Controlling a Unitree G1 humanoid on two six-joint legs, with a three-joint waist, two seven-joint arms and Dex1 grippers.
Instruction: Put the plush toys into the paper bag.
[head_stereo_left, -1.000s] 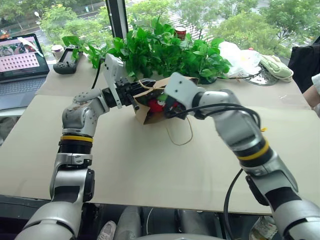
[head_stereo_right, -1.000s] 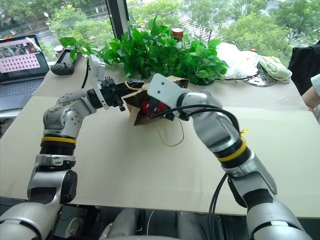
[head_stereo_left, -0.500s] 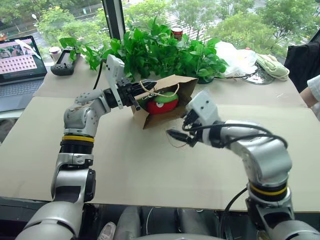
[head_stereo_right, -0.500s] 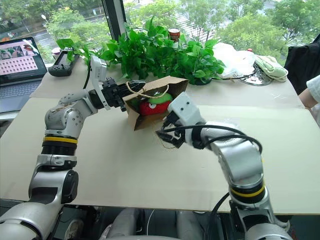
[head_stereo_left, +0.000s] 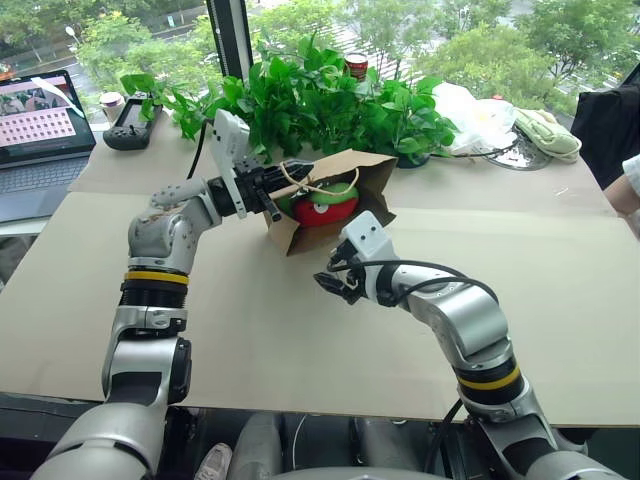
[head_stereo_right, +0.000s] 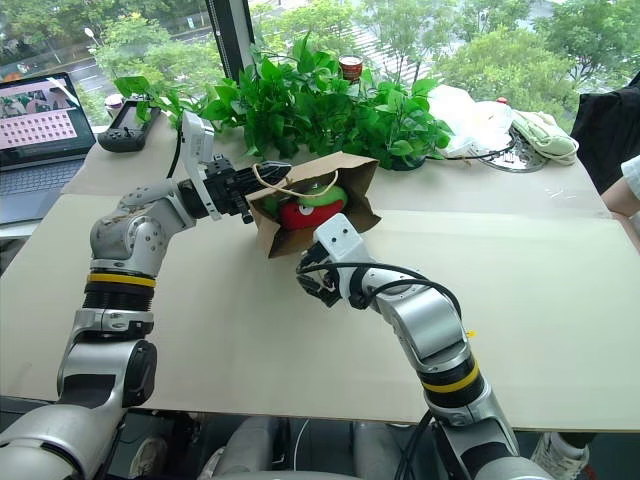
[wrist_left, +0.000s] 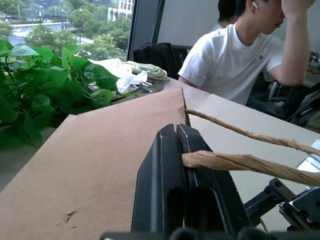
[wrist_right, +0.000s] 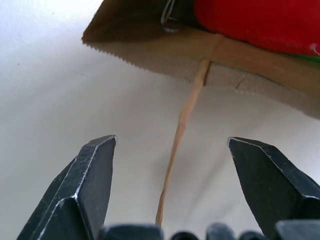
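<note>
The paper bag (head_stereo_left: 335, 200) lies tipped on the table (head_stereo_left: 250, 330) in front of the leafy plants (head_stereo_left: 330, 100), its mouth facing the robot. Both plush toys sit inside the opening: the red chili toy (head_stereo_left: 325, 211) in front and the green toy (head_stereo_left: 333, 193) just above it.

The left gripper (head_stereo_left: 272, 188) has its fingers pressed together on the bag's upper rim, where one twisted-cord handle (wrist_left: 240, 162) runs across them, and so holds the mouth up and open. The right gripper (head_stereo_left: 335, 283) hangs just in front of the bag's lower edge with its fingers spread wide and the other handle (wrist_right: 177, 150) between them, still loose.

The loading step looks finished (no toy lies out on the table), so what remains is probably tidying up. A sensible next move would be for the right gripper to take the loose handle or the lower rim, so the bag can be stood upright without the toys rolling back out.
</note>
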